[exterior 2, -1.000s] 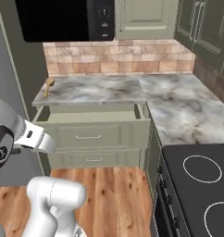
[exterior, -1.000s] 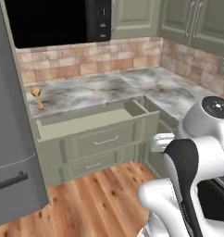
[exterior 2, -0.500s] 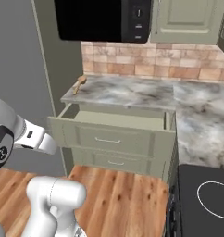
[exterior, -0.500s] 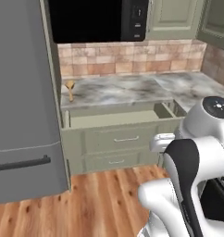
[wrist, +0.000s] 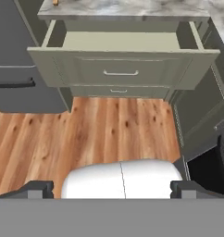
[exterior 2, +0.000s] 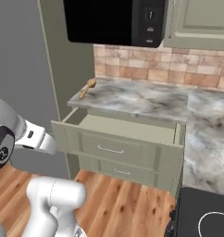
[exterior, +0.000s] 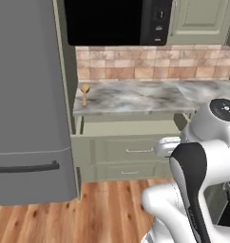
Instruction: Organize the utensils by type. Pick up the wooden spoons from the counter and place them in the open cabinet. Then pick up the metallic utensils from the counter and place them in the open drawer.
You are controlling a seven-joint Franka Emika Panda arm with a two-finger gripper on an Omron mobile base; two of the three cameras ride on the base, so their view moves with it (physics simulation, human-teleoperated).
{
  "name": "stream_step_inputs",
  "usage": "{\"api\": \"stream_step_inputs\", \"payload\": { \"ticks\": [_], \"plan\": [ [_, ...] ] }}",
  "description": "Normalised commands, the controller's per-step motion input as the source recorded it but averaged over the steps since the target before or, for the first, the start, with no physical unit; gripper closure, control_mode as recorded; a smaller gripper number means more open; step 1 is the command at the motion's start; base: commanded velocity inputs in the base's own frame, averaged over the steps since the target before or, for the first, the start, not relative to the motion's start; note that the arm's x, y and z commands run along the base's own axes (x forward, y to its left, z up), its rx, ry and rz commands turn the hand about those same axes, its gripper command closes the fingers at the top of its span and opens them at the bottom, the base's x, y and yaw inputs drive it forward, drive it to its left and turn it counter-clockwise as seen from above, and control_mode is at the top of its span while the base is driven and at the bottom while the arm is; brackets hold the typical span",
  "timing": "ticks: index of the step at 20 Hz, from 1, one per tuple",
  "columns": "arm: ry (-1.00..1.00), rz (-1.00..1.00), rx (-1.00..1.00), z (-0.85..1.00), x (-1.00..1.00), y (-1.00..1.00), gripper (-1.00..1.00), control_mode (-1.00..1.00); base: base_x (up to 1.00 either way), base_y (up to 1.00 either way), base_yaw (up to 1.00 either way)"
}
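Wooden spoon (exterior: 84,93) lies at the far left end of the worktop (exterior: 140,97), upper-left of centre in the left base view, bowl toward the backsplash, handle pointing to the front edge. Same spoon (exterior 2: 88,87) sits at left of centre in the right base view, close to the tall olive panel beside the fridge. Whether one spoon or two lie there can't be told; it reads as a single orange-brown shape. In the hand view just a small orange bit shows at the top edge, upper left, on the slab.

Drawer (exterior: 129,137) is pulled open right under the worktop, mid-frame in the left base view; inside looks bare pale olive. In the right base view the drawer (exterior 2: 127,139) juts out at centre, silver bar handle on its front, a second closed drawer front below it. Hand view has the drawer (wrist: 123,58) across the upper part of the frame, open top facing the camera.

Black microwave (exterior: 119,21) hangs above, top centre, with a closed grey-green cabinet door (exterior: 200,21) to its right at upper right. Brown tile backsplash (exterior: 150,64) runs behind the slab. Grey fridge (exterior: 26,104) takes the left side. Wood floor (exterior: 88,213) along the bottom.

Gripper (wrist: 113,187) at the bottom of the hand view, finger tips spread far apart, nothing between them, well back from the drawer over the floor.
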Motion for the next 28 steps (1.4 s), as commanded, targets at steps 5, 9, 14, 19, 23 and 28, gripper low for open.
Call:
{"api": "stream_step_inputs", "payload": {
  "ticks": [5, 9, 14, 19, 23, 28],
  "plan": [
    [0.0, 0.0, 0.0, 0.0, 0.0, 0.0, -1.0, 1.0, 0.49, -0.11, 0.06],
    [0.0, 0.0, 0.0, 0.0, 0.0, 0.0, -1.0, 1.0, 0.46, 0.0, 0.0],
    [0.0, 0.0, 0.0, 0.0, 0.0, 0.0, -1.0, 1.0, 0.38, 0.0, 0.0],
    [0.0, 0.0, 0.0, 0.0, 0.0, 0.0, -1.0, 1.0, 0.49, 0.01, 0.0],
    [0.0, 0.0, 0.0, 0.0, 0.0, 0.0, -1.0, 1.0, 0.47, 0.04, 0.0],
    [0.0, 0.0, 0.0, 0.0, 0.0, 0.0, -1.0, 1.0, 0.37, 0.14, 0.0]
  ]
}}
